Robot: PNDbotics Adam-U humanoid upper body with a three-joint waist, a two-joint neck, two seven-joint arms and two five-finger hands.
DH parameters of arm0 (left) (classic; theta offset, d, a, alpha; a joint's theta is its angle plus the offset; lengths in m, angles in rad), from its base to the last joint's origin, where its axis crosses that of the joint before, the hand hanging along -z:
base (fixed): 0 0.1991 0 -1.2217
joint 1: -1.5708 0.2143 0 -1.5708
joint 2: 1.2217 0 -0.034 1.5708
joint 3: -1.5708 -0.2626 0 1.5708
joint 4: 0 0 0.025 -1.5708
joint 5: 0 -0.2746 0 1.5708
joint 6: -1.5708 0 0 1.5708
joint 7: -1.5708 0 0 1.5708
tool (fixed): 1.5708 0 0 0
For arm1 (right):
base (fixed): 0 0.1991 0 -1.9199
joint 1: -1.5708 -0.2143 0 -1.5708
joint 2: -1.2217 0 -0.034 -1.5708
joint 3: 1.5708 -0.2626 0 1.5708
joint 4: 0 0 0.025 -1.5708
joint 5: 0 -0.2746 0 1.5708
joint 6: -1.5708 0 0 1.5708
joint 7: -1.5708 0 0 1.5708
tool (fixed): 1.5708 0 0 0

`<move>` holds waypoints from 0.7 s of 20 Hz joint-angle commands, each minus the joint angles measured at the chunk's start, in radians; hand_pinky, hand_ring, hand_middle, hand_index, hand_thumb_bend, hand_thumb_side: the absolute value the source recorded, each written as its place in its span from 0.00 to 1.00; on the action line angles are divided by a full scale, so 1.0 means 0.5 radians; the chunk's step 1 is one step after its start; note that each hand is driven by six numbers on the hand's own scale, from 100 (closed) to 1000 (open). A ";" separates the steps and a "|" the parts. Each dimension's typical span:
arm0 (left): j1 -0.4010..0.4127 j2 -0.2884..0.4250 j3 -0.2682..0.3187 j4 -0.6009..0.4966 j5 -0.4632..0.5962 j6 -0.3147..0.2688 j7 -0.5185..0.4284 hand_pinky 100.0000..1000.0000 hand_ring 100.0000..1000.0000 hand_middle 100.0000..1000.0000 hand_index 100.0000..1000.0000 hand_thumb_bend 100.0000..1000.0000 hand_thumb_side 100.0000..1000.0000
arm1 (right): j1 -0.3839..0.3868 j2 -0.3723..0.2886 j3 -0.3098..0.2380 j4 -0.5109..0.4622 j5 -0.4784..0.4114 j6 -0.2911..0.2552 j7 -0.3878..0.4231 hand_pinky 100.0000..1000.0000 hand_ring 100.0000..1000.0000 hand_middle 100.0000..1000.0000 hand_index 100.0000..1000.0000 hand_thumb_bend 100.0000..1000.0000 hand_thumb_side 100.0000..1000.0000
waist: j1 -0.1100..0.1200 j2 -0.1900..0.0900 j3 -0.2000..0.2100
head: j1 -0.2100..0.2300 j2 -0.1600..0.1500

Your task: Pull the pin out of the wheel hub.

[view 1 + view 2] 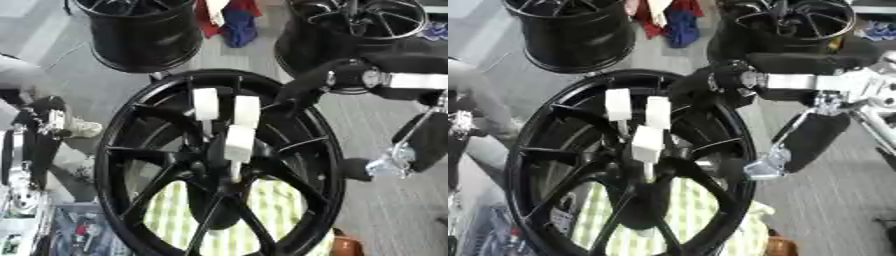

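At hub centre: pin (234, 171), axis upright toward the camera, among spokes of the wheel hub (131, 150).
Right hand (238, 142): black fingers over the wheel's rim, to the side of the pin, not touching it; not closed.
Left hand: at the left edge, outside the wheel.

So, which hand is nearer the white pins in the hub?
Right. The right hand is over the wheel beside the white pins; the left hand is outside it.

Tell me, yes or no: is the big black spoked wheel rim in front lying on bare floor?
No: through the spokes of the big black spoked wheel rim, a yellow-green and white striped cloth shows beneath it.
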 commanded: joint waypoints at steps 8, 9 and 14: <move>-0.013 0.042 -0.008 -0.023 -0.010 -0.003 -0.011 0.45 0.71 0.64 0.73 0.18 0.58 | -0.167 0.161 0.096 0.145 0.068 0.028 0.129 0.79 0.78 0.90 1.00 0.25 0.25 | -0.004 -0.025 0.007 | -0.014 0.010; -0.013 0.042 -0.008 -0.023 -0.010 -0.003 -0.011 0.45 0.71 0.64 0.73 0.18 0.58 | -0.174 0.175 0.101 0.165 0.085 0.023 0.134 0.79 0.78 0.90 1.00 0.24 0.24 | -0.005 -0.025 0.007 | -0.015 0.010; -0.013 0.040 -0.010 -0.021 -0.010 -0.003 -0.013 0.45 0.71 0.64 0.73 0.18 0.58 | -0.201 0.245 0.133 0.252 0.195 -0.008 0.176 0.78 0.78 0.90 1.00 0.23 0.25 | -0.008 -0.027 0.010 | -0.018 0.010</move>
